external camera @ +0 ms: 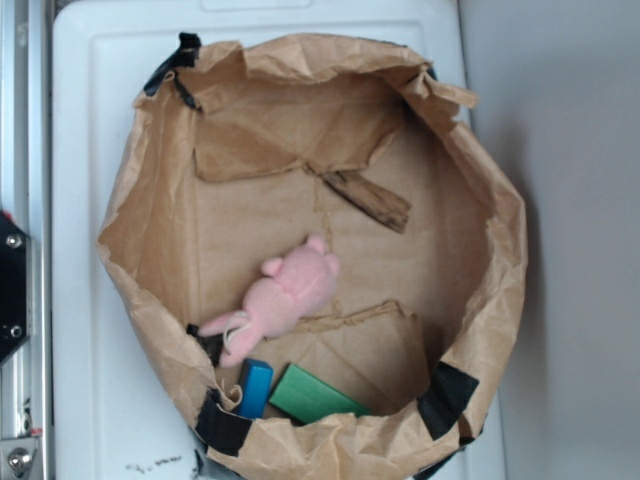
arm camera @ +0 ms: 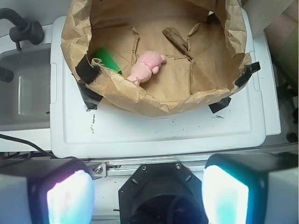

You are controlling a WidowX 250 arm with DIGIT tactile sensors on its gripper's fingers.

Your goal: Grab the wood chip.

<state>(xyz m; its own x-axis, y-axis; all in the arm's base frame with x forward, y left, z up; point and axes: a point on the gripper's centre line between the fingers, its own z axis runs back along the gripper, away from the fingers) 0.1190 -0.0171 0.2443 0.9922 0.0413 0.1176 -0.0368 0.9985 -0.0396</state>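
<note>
Our hand (arm camera: 147,191) is wide open and holds nothing; the grab has not begun.

Nearest to us are its two glowing pads (arm camera: 70,198), well apart from the paper bag (arm camera: 154,100) on the white table (arm camera: 154,135). Inside the bag we count one pink plush (arm camera: 145,66), one green block (arm camera: 106,60), one blue block (external camera: 255,388), and farther back one wood chip (arm camera: 175,36), lying flat on the bag's floor. We think all the reaching, lowering and squeezing is left.

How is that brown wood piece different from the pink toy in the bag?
The wood chip is dark brown, thin and rough; the pink plush is pale, plump and fuzzy. The chip lies near the bag's middle fold, the plush nearer the green block. Both rest on the bag's floor.
</note>
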